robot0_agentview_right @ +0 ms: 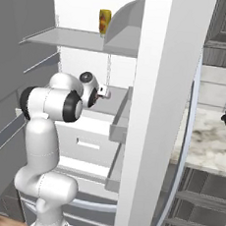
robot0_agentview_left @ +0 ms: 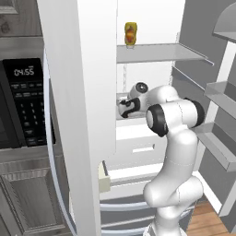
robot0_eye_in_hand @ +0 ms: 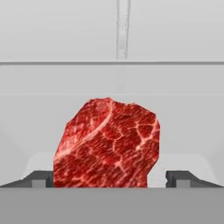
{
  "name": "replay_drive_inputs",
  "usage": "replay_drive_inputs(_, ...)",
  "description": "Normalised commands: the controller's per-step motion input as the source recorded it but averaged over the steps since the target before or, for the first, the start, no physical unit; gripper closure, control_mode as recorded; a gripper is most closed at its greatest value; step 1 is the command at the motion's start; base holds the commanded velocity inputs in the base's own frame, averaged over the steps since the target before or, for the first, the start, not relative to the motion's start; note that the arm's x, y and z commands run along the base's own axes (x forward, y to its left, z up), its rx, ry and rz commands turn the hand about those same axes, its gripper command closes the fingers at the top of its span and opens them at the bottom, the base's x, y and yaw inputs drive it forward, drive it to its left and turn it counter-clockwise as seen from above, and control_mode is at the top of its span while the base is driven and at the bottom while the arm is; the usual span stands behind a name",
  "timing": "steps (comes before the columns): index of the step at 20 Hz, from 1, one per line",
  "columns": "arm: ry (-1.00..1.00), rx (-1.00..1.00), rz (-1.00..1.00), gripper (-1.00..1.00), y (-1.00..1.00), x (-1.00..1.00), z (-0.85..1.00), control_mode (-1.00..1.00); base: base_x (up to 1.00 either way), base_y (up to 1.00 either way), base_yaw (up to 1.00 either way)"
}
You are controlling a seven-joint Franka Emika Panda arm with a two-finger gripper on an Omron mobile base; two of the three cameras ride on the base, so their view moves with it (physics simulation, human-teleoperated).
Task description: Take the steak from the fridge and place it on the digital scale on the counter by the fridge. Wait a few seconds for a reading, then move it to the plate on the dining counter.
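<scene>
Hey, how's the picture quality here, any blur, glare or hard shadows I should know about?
Hand view: steak sharp, marbling clear, evenly lit, no glare, only a faint shadow on the shelf under it. Left base view: slightly soft, flat light, microwave clock readable. Right base view: same softness, the fridge door a plain white, no highlights.

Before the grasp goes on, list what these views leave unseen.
- Bright red marbled steak: its lower edge is cut off at the bottom of the hand view, so contact with the jaws cannot be told.
- Yellow-orange bottle: label too small.
- Marble counter: partly hidden by the tall white fridge door.
</scene>
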Motion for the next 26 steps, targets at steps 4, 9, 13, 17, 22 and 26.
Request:
replay_drive_inputs(4, 0.03, -0.04, 0.0, -1.0, 0.0, 0.0, -0.04, -1.0, 0.0, 0.0, 0.0)
replay_drive_inputs(9, 0.0, 0.0, 0.0, -1.0, 0.0, -0.02, -0.28, -1.0, 0.0, 0.0, 0.0)
replay_drive_inputs(13, 0.0, 0.02, 0.0, -1.0, 0.0, -0.04, -0.24, -1.0, 0.0, 0.0, 0.0)
replay_drive_inputs(17, 0.0, 0.0, 0.0, -1.0, 0.0, -0.06, -0.13, -1.0, 0.0, 0.0, 0.0)
replay_drive_inputs(22, 0.0, 0.0, 0.0, -1.0, 0.0, -0.03, -0.11, -1.0, 0.0, 0.0, 0.0)
replay_drive_inputs(26, 0.0, 0.0, 0.0, -1.0, 0.0, -0.07, -0.16, -1.0, 0.0, 0.0, 0.0)
